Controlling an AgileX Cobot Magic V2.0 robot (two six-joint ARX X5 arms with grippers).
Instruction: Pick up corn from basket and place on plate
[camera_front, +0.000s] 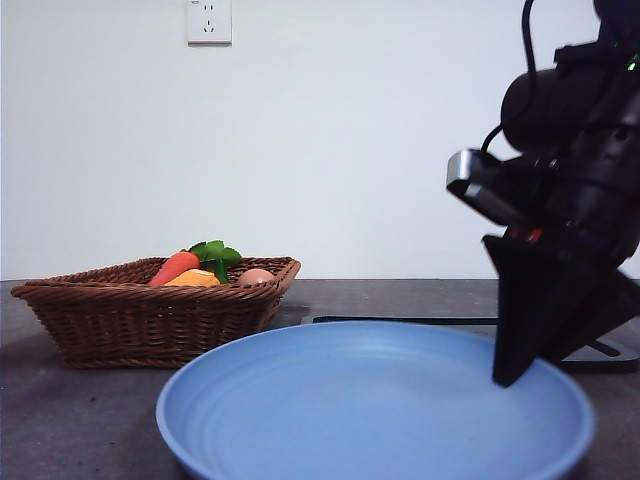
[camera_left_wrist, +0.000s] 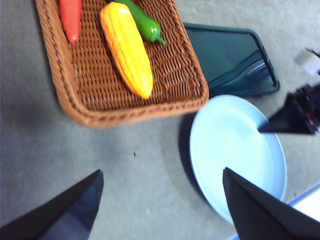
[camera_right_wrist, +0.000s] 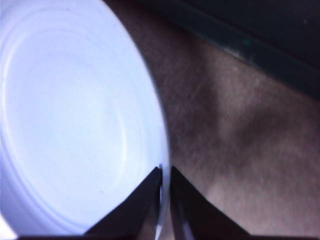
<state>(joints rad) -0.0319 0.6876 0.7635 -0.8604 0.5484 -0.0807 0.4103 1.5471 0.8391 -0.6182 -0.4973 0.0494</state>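
The right gripper (camera_right_wrist: 164, 186) has its two black jaws pinched nearly together over the rim of the light-blue plate (camera_right_wrist: 70, 125), a thin sliver of that rim showing in the slit between them; they actually clamp it. In the front view that same gripper (camera_front: 515, 370) hangs dark and bulky at the right edge of the frame, its tip low over the right side of the plate (camera_front: 370, 410), the rest of the arm cut off above.

The left gripper (camera_left_wrist: 160, 200) has its jaws spread wide and holds nothing, with bare grey table (camera_left_wrist: 140, 165) between them.

The corn (camera_left_wrist: 126, 47) lies in the wicker basket (camera_left_wrist: 185, 75) at the upper left of the left wrist view, beside a green pepper (camera_left_wrist: 144, 22) and an orange-red carrot (camera_left_wrist: 71, 17), both cut off by the top edge. In the front view the basket wall (camera_front: 150, 320) hides most of the corn (camera_front: 195, 279); only a yellow hump shows, next to the carrot (camera_front: 175, 267), green leaves (camera_front: 217, 254) and a small tan ball (camera_front: 256, 276).

A dark tray (camera_left_wrist: 225, 55) lies past the plate (camera_left_wrist: 230, 145), its surface blurred.
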